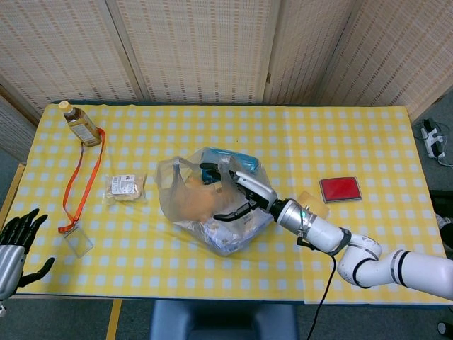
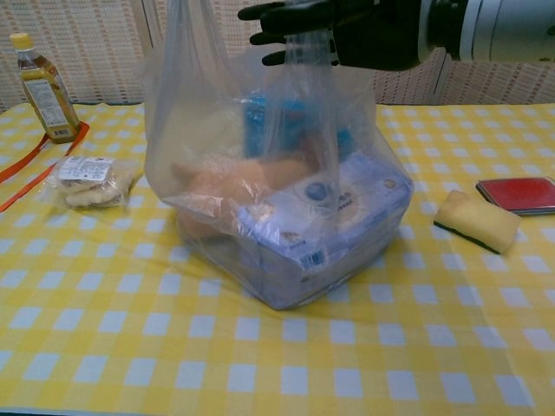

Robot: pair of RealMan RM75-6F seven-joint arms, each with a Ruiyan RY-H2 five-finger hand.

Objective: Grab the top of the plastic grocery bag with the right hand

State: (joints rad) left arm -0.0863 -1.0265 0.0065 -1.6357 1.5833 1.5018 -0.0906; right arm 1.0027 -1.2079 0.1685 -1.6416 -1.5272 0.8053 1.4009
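A clear plastic grocery bag stands mid-table, filled with a blue-and-white pack, a blue item and something tan. In the chest view the bag rises to the top edge, its two handle strips upright. My right hand reaches in from the right over the bag's mouth, fingers stretched apart and thumb lower. Seen from the chest, this black hand sits behind the right handle strip, which crosses its fingers; no closed grip shows. My left hand hangs off the table's front left corner with fingers spread, holding nothing.
A tea bottle stands at the back left beside an orange lanyard with a badge. A wrapped snack lies left of the bag. A yellow sponge and a red case lie to the right.
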